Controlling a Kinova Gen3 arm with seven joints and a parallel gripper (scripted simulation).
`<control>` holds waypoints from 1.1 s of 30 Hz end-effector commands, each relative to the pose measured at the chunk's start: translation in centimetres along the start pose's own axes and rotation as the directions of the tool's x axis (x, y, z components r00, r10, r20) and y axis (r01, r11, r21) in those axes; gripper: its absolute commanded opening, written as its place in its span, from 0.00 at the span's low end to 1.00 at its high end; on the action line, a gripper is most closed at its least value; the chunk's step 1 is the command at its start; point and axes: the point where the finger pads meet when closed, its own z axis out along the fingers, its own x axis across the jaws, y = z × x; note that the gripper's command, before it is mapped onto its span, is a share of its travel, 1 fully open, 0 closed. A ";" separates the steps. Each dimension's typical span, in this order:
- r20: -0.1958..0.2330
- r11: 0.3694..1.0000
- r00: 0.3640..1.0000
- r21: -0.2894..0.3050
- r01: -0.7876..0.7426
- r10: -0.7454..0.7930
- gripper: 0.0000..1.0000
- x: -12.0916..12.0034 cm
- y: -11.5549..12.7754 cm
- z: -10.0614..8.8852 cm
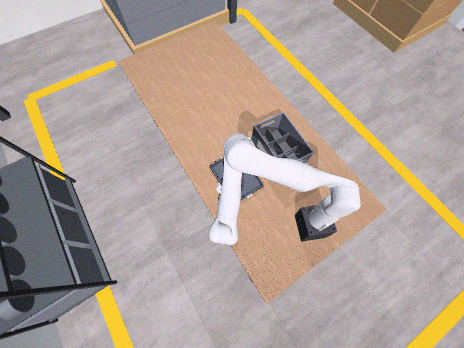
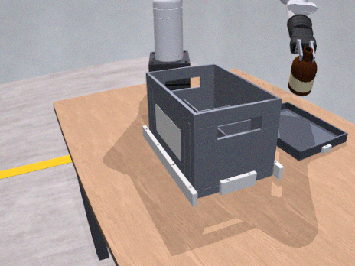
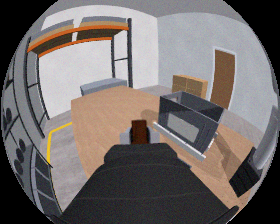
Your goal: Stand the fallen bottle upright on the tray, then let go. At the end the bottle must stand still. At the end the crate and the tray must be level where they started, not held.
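Observation:
A brown bottle [image 2: 302, 74] with a pale label hangs neck-up from my gripper [image 2: 307, 50], which is shut on its neck. It is held in the air above the far side of the flat dark tray [image 2: 308, 132], a little tilted and well clear of it. The tray lies on the wooden table to the right of the dark crate [image 2: 213, 125]. In the wrist view the bottle [image 3: 139, 131] shows past the gripper body, with the crate [image 3: 189, 122] to its right. In the overhead view the arm hides the bottle; the tray shows partly under the arm.
The crate [image 1: 281, 139] has inner dividers and sits between white stops [image 2: 168, 163] on the table. The arm base [image 2: 168, 61] stands behind the crate. Shelving [image 1: 35, 236] and boxes [image 1: 400, 3] stand on the floor away from the table.

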 end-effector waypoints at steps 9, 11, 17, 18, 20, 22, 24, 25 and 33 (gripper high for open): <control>0.005 1.000 1.000 0.020 -0.013 0.013 0.00 -0.3 -0.1 -0.1; 0.004 1.000 1.000 0.024 -0.013 0.013 0.00 -0.3 -0.1 -0.1; 0.003 0.999 1.000 0.051 -0.014 0.014 0.00 -0.3 0.0 -0.1; 0.003 0.998 1.000 0.057 -0.014 0.014 0.00 -0.3 0.0 -0.1; 0.003 0.997 1.000 0.071 -0.014 0.014 0.00 -0.3 0.0 0.0; 0.003 0.996 1.000 0.085 -0.015 0.015 0.00 -0.3 0.0 0.0; 0.003 0.995 1.000 0.100 -0.015 0.015 0.00 -0.3 0.0 -0.1; 0.003 0.994 1.000 0.107 -0.015 0.015 0.00 -0.3 0.0 -0.1; 0.005 0.989 1.000 0.145 -0.015 0.015 0.00 -0.3 0.0 -0.1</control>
